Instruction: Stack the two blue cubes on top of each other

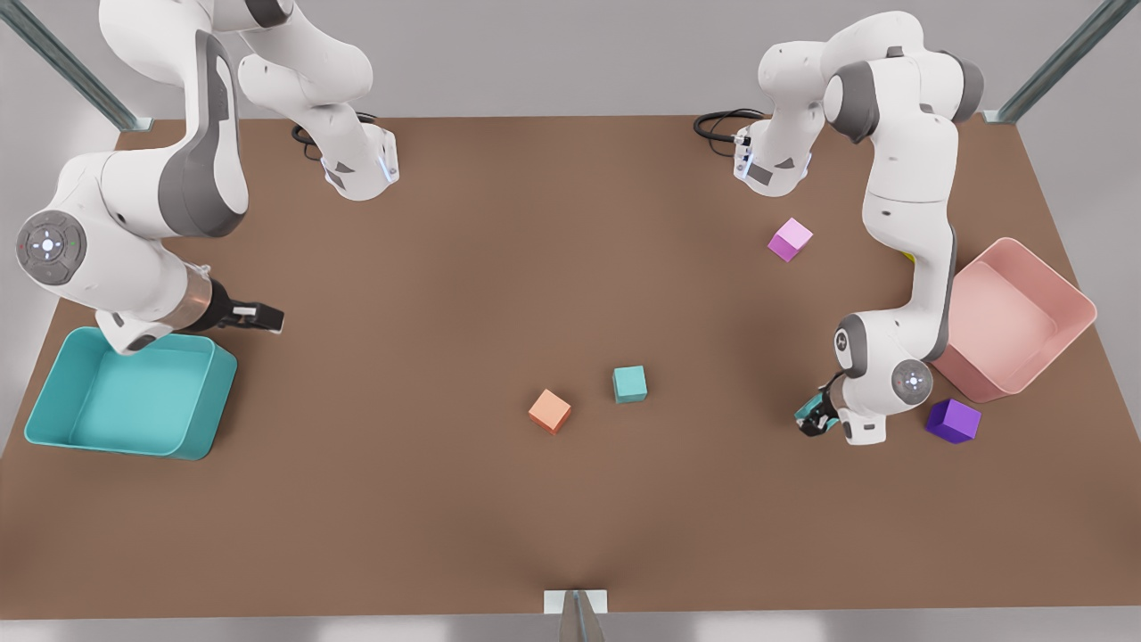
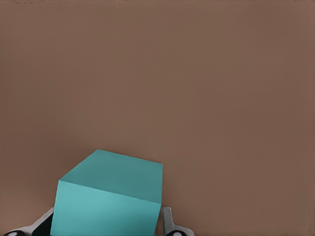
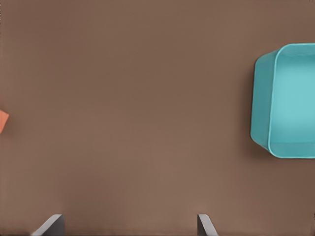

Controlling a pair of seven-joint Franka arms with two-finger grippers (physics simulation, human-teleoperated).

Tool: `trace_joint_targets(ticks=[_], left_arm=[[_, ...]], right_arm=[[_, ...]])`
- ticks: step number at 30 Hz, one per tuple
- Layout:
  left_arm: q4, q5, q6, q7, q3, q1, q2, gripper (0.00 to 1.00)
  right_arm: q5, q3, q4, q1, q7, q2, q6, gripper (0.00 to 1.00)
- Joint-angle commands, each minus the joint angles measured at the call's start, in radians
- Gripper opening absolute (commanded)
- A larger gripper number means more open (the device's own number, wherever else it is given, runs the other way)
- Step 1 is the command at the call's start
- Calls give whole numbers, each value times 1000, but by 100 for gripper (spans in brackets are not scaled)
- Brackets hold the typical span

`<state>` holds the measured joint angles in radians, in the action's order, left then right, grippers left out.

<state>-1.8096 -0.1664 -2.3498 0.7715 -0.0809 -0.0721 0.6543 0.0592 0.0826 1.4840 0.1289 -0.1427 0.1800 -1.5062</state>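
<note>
- No brand, label or writing can be read on any object; the cube faces are plain.
- The left pincer is on the front view's right, just beside the small dark purple cube and near the large pink plastic bin. It is clenched on one small matte teal cube, with a finger on each side of it.
- In the front view this held teal cube is mostly hidden by the pincer and the white arm; only a small teal corner is visible. In the left wrist view its lower part is cut off by the picture edge.
- The second small matte teal cube stands free on the brown worktop, near the small orange cube, well apart from the held cube.
- The right pincer is on the front view's left, just above the far rim of the large teal plastic bin. It is released and holds nothing: in the right wrist view its two fingertips stand wide apart above bare worktop.
- In the right wrist view the teal bin is cut off at the picture edge, and only a corner of the orange cube enters.
- A small light pink cube lies alone, farther back from the pink bin.
</note>
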Motion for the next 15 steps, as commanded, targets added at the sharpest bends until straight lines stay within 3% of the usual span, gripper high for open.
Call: trace_joint_targets(ticks=[1,2,4,5,6,8,9,12,13,15], left_arm=[[4,2,-39,38,1,0,-1,100],[4,2,-39,38,1,0,-1,100],[4,2,-39,19,1,0,-1,97],[4,2,-39,11,1,0,-1,77],[6,2,-39,9,1,0,-1,70],[6,4,-39,8,1,0,-1,67],[6,2,-39,8,1,0,-7,67],[4,44,10,-78,81,0,-96,68],[4,44,12,-104,92,-2,-97,67],[7,50,121,-68,119,-136,-110,68]], right_arm=[[4,2,-1,-2,242,-2,23,100],[-4,3,-2,-2,239,-2,27,100],[-12,123,-73,-2,264,-16,103,100],[-65,132,-83,0,258,-14,106,100],[-235,138,-93,-2,255,-14,95,100],[-360,301,-163,-17,207,44,1,100],[-314,313,-162,-58,226,42,-16,100],[-32,287,-163,70,226,44,21,100],[-22,286,-162,84,222,42,24,100],[74,286,-176,103,221,42,27,100]])
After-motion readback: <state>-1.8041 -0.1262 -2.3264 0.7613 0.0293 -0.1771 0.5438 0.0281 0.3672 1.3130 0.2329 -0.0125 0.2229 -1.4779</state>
